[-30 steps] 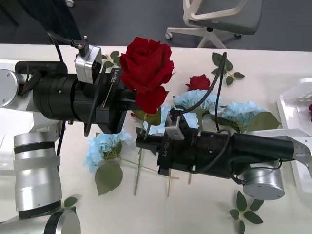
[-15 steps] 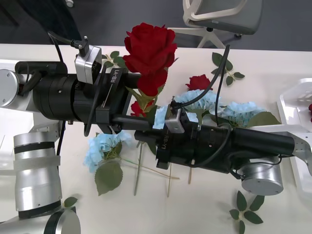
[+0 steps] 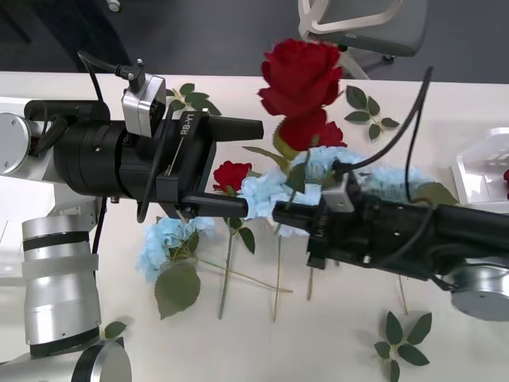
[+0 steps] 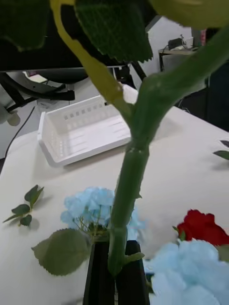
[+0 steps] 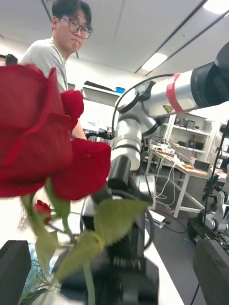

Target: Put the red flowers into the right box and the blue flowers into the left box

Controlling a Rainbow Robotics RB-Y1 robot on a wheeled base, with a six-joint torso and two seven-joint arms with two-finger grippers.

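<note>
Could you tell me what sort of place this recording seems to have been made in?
Most likely a robotics lab or workshop. The left wrist view shows ceiling strip lights and a cluttered workbench, and the front view shows an office chair behind the white table strewn with artificial flowers.

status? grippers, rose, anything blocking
Right gripper shut on the rose stem, bloom held high over the table. Left gripper open, empty, beside it. Right box off at the table's right edge; nothing between.
</note>
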